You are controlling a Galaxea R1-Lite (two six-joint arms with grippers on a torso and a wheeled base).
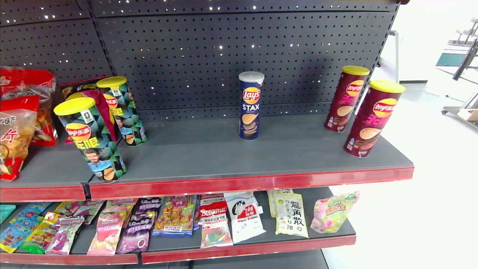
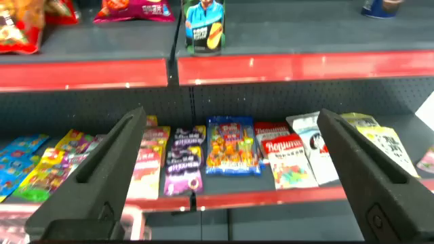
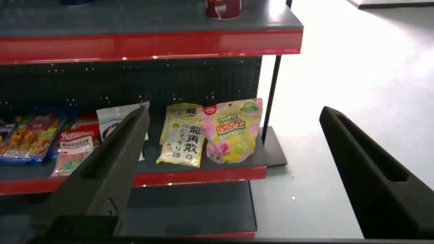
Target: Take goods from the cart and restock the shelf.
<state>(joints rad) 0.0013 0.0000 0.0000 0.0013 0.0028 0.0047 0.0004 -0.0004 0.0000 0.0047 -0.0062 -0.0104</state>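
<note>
- My left pincer (image 2: 230,115) is spread wide and holds nothing. The lower tier's snack packets (image 2: 232,146) lie ahead, between its fingers.
- My right pincer (image 3: 235,112) gapes empty too, with the pink-green candy bag (image 3: 232,129) straight ahead.
- Both are empty, I judge, because nothing is picked up yet.
- The shelf (image 1: 250,181) has its upper board above both pincers. From the head, its upright blue chip can (image 1: 250,106) and maroon cans (image 1: 373,117) stand well apart, leaving gaps to restock. My wrists catch only can bottoms.
</note>
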